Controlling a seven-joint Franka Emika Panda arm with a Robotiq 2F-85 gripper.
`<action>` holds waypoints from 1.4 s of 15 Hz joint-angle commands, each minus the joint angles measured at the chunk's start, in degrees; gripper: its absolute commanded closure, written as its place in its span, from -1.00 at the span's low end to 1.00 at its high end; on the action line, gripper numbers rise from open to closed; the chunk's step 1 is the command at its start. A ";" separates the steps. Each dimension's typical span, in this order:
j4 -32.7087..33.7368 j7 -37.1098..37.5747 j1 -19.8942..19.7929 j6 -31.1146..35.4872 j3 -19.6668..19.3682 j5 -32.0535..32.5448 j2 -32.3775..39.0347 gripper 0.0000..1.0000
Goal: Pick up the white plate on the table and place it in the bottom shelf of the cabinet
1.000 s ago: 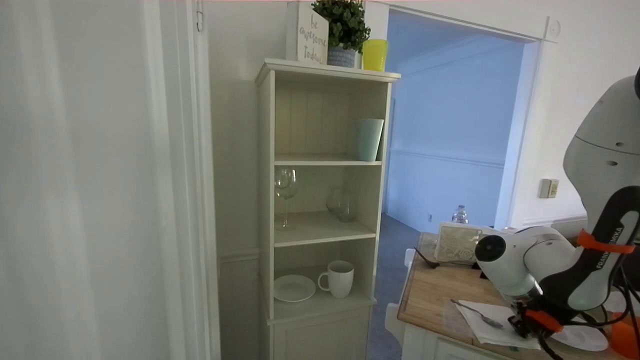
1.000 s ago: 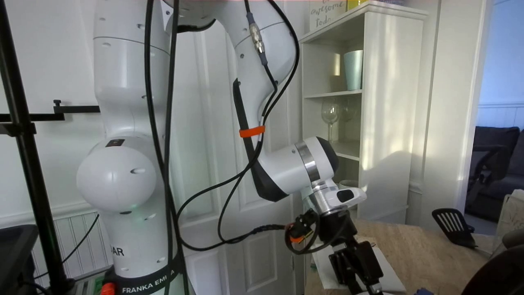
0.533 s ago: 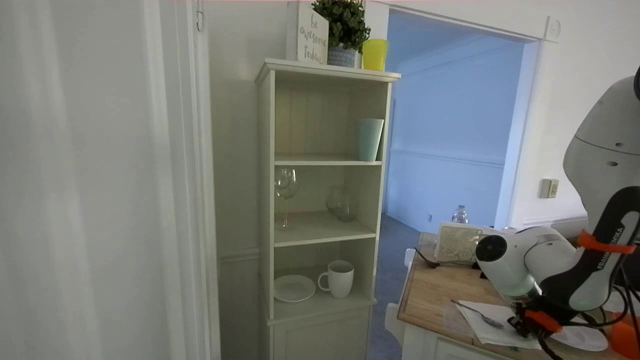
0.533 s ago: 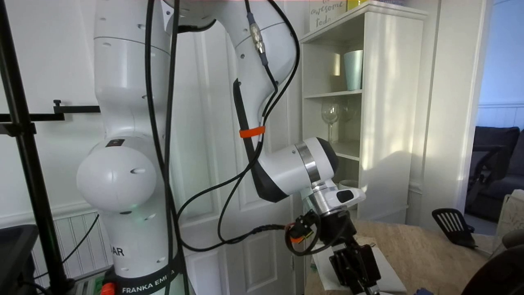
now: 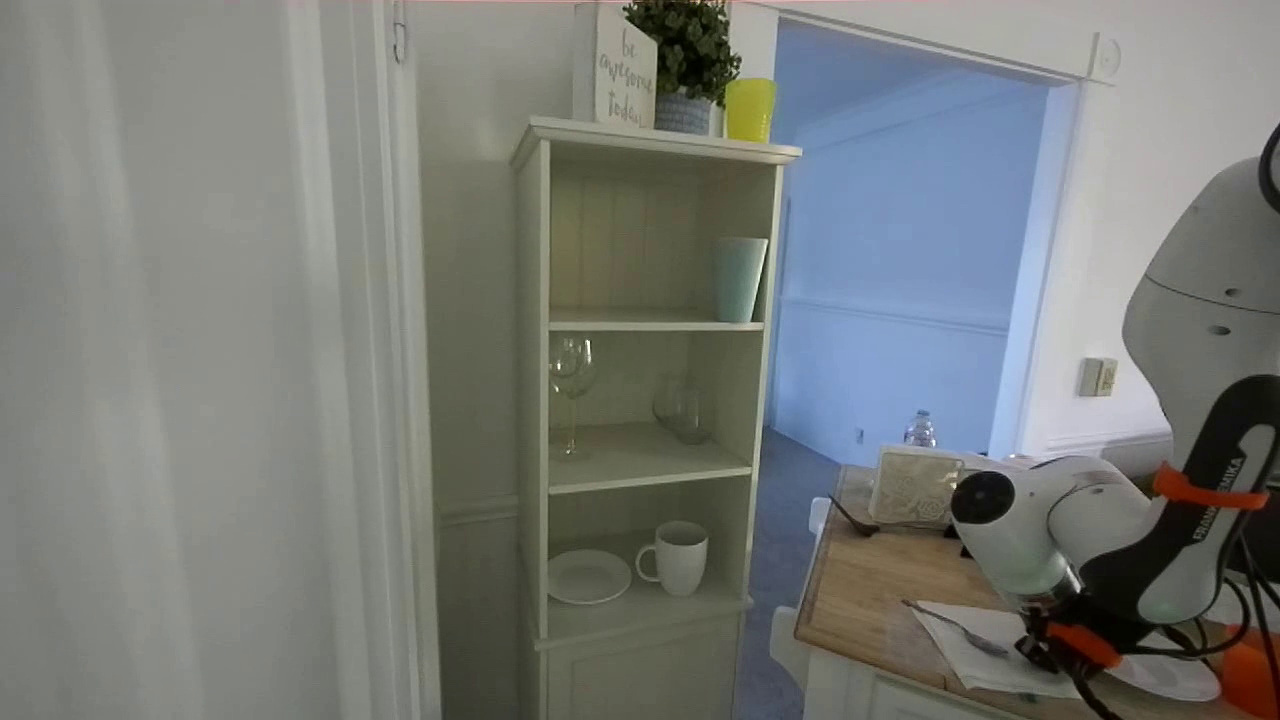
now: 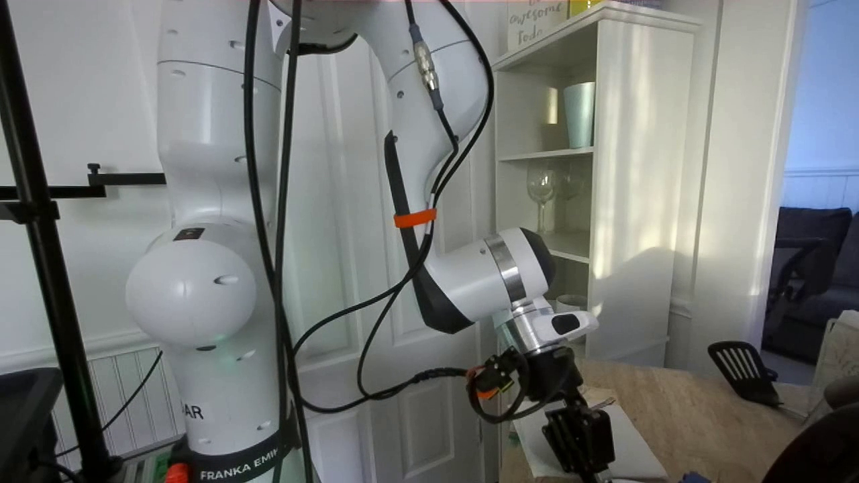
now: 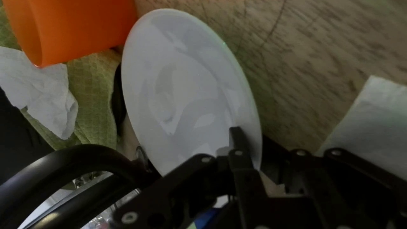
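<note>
In the wrist view the white plate (image 7: pixel 184 79) shows face-on, and my gripper (image 7: pixel 254 143) is shut on its rim. One finger (image 7: pixel 240 143) lies over the plate's inner face; the other is mostly hidden behind the rim. An exterior view shows the plate (image 5: pixel 1170 678) low on the table (image 5: pixel 880 590), partly covered by the gripper and cables; whether it touches the wood I cannot tell. The cream-white cabinet (image 5: pixel 660 155) stands apart from the table. Its bottom shelf (image 5: pixel 650 612) holds another white plate (image 5: pixel 588 577) and a white mug (image 5: pixel 680 558).
A white paper sheet (image 5: pixel 985 645) with a spoon (image 5: pixel 960 630) lies beside the gripper. An orange cup (image 7: pixel 76 28) stands against the plate's far side, near a green cloth (image 7: pixel 92 95). A black spatula (image 6: pixel 741 372) and a patterned napkin holder (image 5: pixel 915 487) are farther back.
The jaws have come together on the plate's rim. My arm has shifted only slightly, and the plate's visible edge has moved a touch in an exterior view.
</note>
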State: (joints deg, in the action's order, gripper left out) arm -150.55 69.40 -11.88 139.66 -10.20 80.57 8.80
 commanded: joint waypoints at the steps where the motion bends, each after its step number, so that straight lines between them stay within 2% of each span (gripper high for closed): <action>1: 0.19 0.58 -0.45 2.05 -0.52 1.25 0.60 0.95; 11: -0.92 -4.34 -0.15 2.84 -0.09 -5.27 -5.34 0.94; 18: -0.86 -15.81 0.40 1.07 -0.20 -20.01 -11.53 0.94; 21: -0.47 -19.23 0.57 0.14 -0.08 -24.04 -13.04 0.94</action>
State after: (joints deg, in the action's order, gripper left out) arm -150.39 54.24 -11.82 141.38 -10.21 60.93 -1.20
